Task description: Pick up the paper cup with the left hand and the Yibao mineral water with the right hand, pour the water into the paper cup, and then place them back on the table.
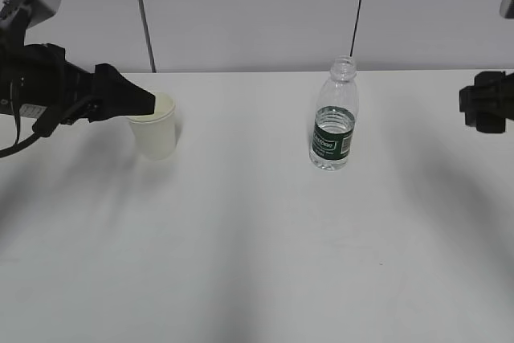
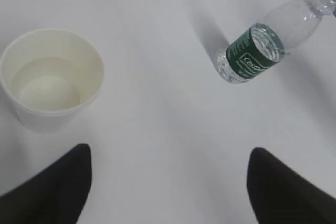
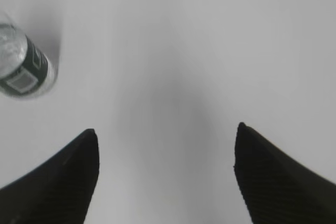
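Note:
The paper cup (image 1: 157,137) stands upright on the white table (image 1: 257,247) at the left; in the left wrist view the cup (image 2: 50,80) holds some clear water. The Yibao mineral water (image 1: 333,122) stands upright and uncapped near the middle, partly filled. It also shows in the left wrist view (image 2: 260,53) and at the left edge of the right wrist view (image 3: 23,69). My left gripper (image 1: 147,102) is open and empty, raised just left of the cup; its tips (image 2: 168,153) frame bare table. My right gripper (image 1: 482,110) is open and empty (image 3: 165,129), far right of the bottle.
A grey wall with two dark vertical seams (image 1: 143,14) runs behind the table's far edge. Soft shadows of both arms lie on the tabletop. Nothing else stands on the table.

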